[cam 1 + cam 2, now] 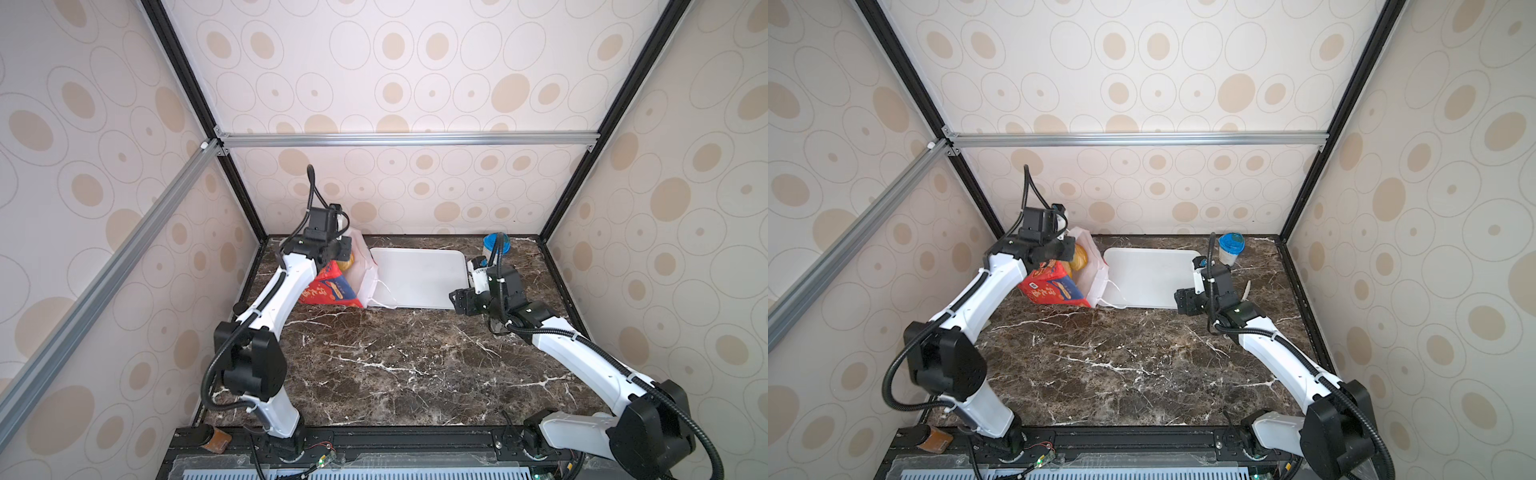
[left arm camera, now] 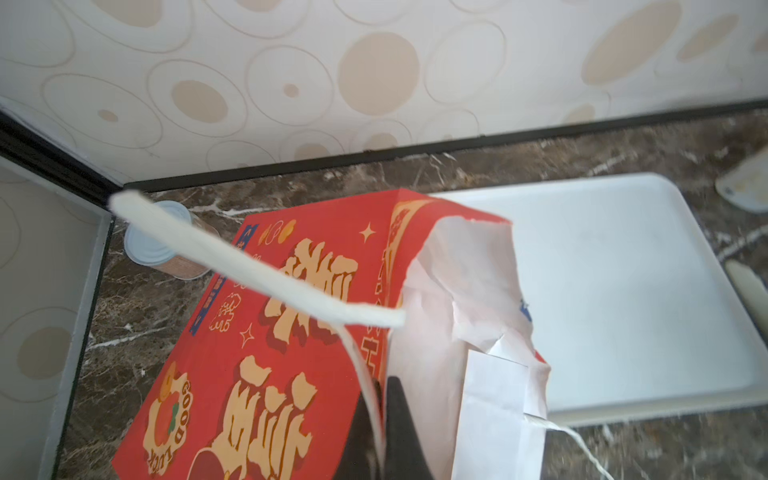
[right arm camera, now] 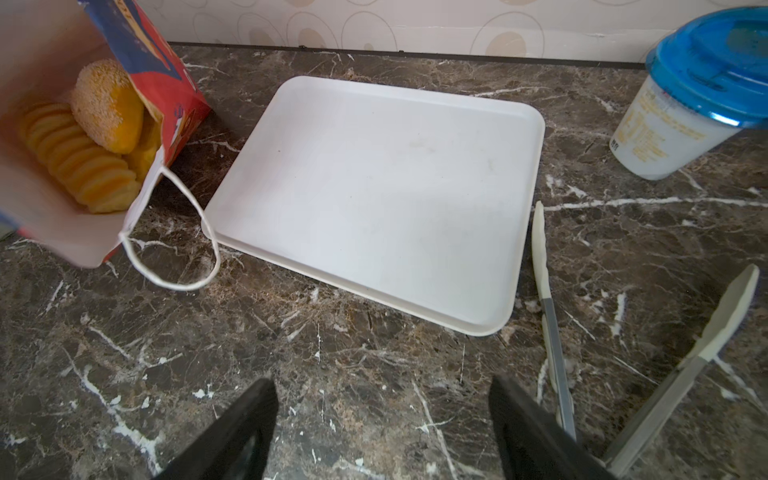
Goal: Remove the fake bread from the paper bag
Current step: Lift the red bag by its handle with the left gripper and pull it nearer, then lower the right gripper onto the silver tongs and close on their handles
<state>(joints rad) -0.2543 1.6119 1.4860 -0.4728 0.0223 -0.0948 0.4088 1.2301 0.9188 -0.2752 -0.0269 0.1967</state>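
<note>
At the rear left of the marble table (image 1: 395, 365), the paper bag (image 1: 332, 291) leans with its white-lined mouth turned toward the white tray (image 1: 419, 282), its lower rim just beside the tray's edge; the left gripper (image 2: 380, 390) is clamped on the bag's upper rim, beside a white cord handle (image 2: 257, 276); the fake bread (image 3: 95, 133) sits inside the bag, a seeded oval (image 3: 106, 104) resting against a ridged loaf (image 3: 79, 162); the right gripper (image 3: 382, 384) hovers empty, jaws spread wide, above bare table near the tray's front right corner; tongs (image 3: 548, 299) lie beside the tray; a blue-lidded cup (image 3: 681, 104) stands behind them.
</note>
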